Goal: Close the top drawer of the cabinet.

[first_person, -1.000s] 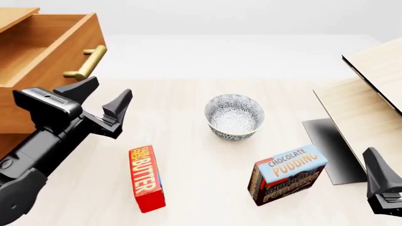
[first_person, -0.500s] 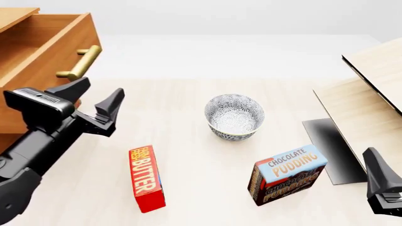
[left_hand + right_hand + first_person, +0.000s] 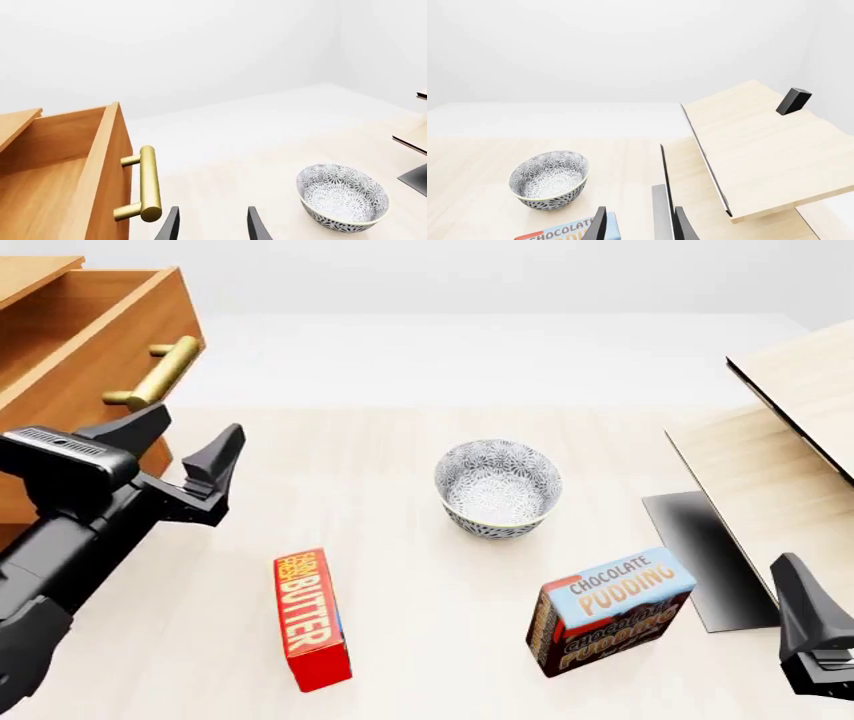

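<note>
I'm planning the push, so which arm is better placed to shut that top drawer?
Left. The left gripper sits open right by the top drawer front, just below its brass handle. The right gripper is across the table, beside the pale board structure.

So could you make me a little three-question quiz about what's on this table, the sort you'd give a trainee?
1. True or false: the top drawer of the cabinet is fully shut.
2. Which lies nearest the left gripper? A) patterned bowl B) butter box C) chocolate pudding box
3. Fill in: the left gripper's jaws are ____ and hold nothing.

Key: 1. False; it stands pulled out, its brass handle just beyond the gripper. 2. B. 3. Open.
</note>
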You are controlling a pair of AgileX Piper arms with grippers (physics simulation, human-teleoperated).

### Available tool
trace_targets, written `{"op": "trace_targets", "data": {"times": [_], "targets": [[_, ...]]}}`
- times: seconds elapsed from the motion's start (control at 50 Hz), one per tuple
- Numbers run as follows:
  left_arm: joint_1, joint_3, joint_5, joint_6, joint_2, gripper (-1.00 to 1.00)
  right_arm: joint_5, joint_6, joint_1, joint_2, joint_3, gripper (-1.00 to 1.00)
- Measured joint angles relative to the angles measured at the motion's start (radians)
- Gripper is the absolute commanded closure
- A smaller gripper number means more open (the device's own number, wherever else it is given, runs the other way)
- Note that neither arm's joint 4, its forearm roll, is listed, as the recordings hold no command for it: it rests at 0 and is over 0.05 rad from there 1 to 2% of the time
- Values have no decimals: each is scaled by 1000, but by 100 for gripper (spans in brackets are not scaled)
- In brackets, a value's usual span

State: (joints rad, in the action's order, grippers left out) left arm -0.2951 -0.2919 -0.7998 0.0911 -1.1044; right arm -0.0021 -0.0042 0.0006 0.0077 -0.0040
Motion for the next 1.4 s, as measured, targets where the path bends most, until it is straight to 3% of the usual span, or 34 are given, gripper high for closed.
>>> {"op": "trace_targets", "data": {"times": [1.4], "targets": [[137,15,23,-35,27,-100,0,0,0,0,0,-100]]}}
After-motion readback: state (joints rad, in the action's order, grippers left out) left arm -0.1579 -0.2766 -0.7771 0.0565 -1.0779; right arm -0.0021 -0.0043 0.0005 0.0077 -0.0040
